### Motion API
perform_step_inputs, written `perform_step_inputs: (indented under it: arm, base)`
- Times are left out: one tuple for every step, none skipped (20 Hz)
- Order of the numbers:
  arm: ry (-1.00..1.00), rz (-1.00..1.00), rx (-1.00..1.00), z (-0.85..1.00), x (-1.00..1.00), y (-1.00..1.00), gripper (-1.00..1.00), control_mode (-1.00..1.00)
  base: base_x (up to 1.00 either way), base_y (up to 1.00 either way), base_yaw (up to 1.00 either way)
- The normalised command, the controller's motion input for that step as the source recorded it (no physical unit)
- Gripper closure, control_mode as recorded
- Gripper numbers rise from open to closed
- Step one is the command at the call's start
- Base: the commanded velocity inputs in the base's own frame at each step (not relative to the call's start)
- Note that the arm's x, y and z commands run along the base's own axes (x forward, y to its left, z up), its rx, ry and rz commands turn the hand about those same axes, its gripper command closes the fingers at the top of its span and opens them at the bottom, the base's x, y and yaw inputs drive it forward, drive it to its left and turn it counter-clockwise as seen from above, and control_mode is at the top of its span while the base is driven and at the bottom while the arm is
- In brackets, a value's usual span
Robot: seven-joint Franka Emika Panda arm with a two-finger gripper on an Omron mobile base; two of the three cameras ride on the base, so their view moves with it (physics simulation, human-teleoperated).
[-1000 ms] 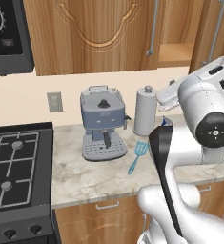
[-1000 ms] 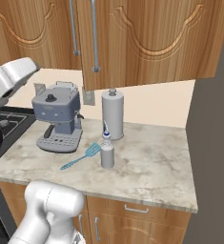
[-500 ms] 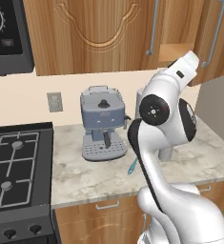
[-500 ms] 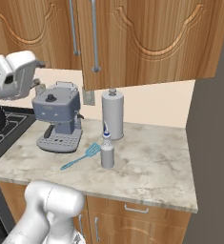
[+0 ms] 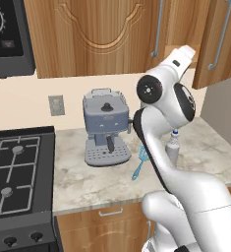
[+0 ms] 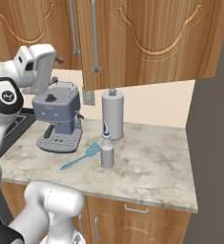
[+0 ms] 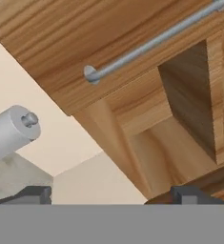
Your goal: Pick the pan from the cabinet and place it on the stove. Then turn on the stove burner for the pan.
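My gripper (image 7: 111,195) is open, with nothing between its dark fingertips (image 7: 33,194). It is raised in front of the cabinet (image 5: 97,34) and looks into it. One cabinet door (image 5: 219,44) stands swung open, and past a silver bar handle (image 7: 151,43) I see a bare wooden inner wall (image 7: 194,100). The pan is hidden from me. The black stove (image 5: 18,172) with its grates and burner caps lies low on the left, far from the gripper.
On the marble counter (image 6: 151,167) stand a blue-grey coffee machine (image 5: 105,128), a paper towel roll (image 6: 112,114), a small bottle (image 6: 106,152) and a blue spatula (image 6: 80,157). A black microwave (image 5: 6,37) hangs over the stove. A grey wall ends the counter on the right.
The arm has swung up and around, turning the hand, already high above the counter, to face the open upper cabinet. The jaws stayed open.
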Motion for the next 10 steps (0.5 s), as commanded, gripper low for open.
perform_step_inputs:
  arm:
    - [0.18,-0.06,-0.04,-0.04,0.50,-0.24,-1.00,-1.00]
    - [0.19,-0.06,-0.04,-0.05,0.51,-0.22,-1.00,-1.00]
    - [0.19,-0.06,-0.05,-0.07,0.51,-0.20,-1.00,-1.00]
    - [0.19,-0.06,-0.05,-0.08,0.50,-0.18,-1.00,-1.00]
    - [0.20,-0.06,-0.05,-0.07,0.48,-0.20,-1.00,-1.00]
    - [0.20,-0.06,-0.05,-0.07,0.46,-0.20,-1.00,-1.00]
    - [0.20,-0.05,-0.05,-0.05,0.41,-0.25,-1.00,-1.00]
    - [0.18,-0.06,-0.04,-0.02,0.39,-0.26,-1.00,-1.00]
    - [0.17,-0.06,-0.04,-0.03,0.34,-0.27,-1.00,-1.00]
    - [0.17,-0.06,-0.04,-0.01,0.29,-0.29,-1.00,-1.00]
  base:
    - [0.00,0.00,0.00]
    - [0.00,0.00,0.00]
    - [0.00,0.00,0.00]
    - [0.00,0.00,0.00]
    - [0.00,0.00,0.00]
    - [0.00,0.00,0.00]
    - [0.00,0.00,0.00]
    - [0.00,0.00,0.00]
    - [0.00,0.00,0.00]
    - [0.00,0.00,0.00]
